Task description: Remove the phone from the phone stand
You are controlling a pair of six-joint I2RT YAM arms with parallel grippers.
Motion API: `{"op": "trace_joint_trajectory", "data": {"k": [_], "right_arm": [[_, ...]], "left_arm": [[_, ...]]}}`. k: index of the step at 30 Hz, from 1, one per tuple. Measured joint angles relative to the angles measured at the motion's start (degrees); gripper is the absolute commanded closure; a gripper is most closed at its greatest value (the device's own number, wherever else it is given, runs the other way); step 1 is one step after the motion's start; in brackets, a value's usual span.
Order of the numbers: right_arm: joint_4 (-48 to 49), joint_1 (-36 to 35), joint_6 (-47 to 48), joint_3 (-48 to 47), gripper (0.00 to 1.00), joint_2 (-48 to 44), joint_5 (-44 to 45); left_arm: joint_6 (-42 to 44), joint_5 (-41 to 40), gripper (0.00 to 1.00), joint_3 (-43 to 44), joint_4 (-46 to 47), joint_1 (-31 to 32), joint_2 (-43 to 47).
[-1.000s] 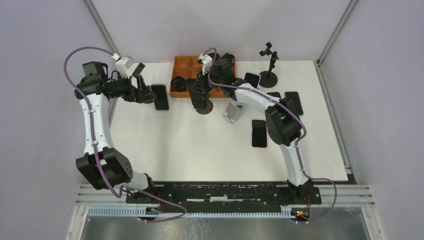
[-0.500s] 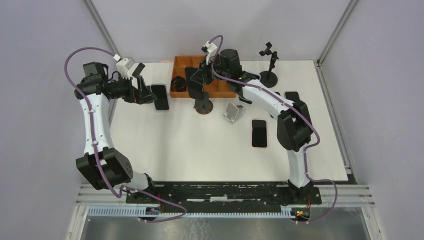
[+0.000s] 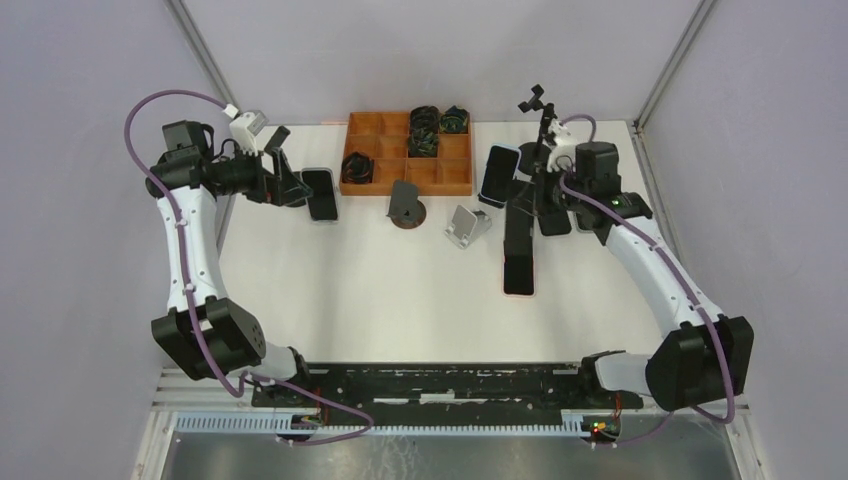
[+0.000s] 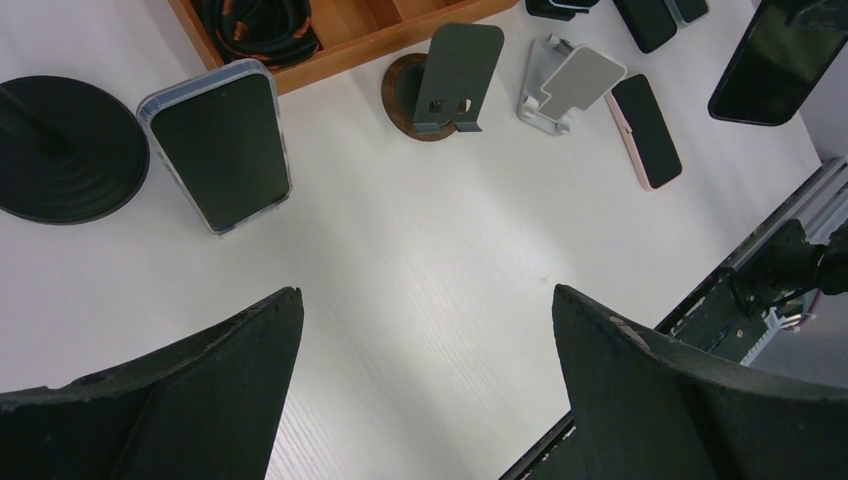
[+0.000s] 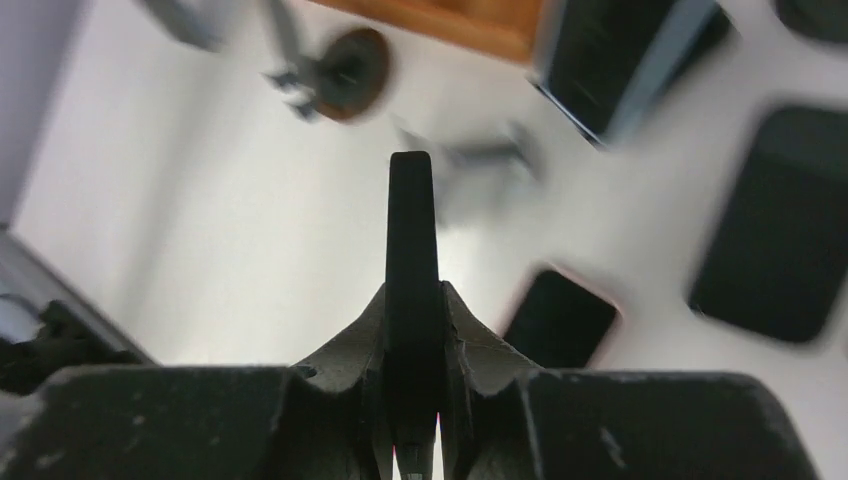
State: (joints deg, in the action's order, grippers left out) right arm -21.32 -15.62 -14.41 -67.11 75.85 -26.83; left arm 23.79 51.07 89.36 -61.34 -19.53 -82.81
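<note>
Phone: black, held edge-on in the narrow pinch of the right gripper, above the table, well apart from the empty phone stand. Left gripper: jaws wide, holding nothing, near a clear-cased phone

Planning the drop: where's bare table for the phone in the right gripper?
Bare: the table nearer than the dark stand and silver stand, left of the pink phone. Crowded: far right, around the blue-cased phone and tall stand, where the right gripper holds the black phone.
</note>
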Motion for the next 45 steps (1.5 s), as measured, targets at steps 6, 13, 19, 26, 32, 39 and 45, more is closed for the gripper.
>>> {"op": "trace_joint_trajectory", "data": {"k": [6,13,19,26,32,39,45], "right_arm": [[-12.04,6.69,4.31,9.92,1.00,-2.01,11.63],[-16.15,7.91,6.47,15.56,1.00,-1.86,22.47],[-14.69,8.24,7.06,15.80,1.00,2.93,24.72],[-12.44,8.52,7.30,14.49,1.00,7.61,22.95],[-9.81,9.25,7.48,13.66,1.00,12.33,20.81],[-8.20,11.78,6.56,13.84,0.52,14.34,16.50],[-7.45,11.87,5.25,14.12,0.31,14.27,17.14]], "left_arm": [[-0.02,0.00,0.00,0.94,-0.52,0.00,0.00],[-0.04,0.11,0.00,3.72,-1.20,0.00,0.00],[-0.04,0.13,0.00,3.80,-1.62,0.00,0.02],[-0.04,0.15,0.00,3.80,-1.66,0.00,0.02],[-0.09,0.26,0.00,3.82,-1.62,0.00,0.00],[-0.09,0.31,0.00,3.82,-1.60,0.00,-0.11],[-0.11,0.44,0.00,3.82,-1.53,0.00,-0.13]]}}
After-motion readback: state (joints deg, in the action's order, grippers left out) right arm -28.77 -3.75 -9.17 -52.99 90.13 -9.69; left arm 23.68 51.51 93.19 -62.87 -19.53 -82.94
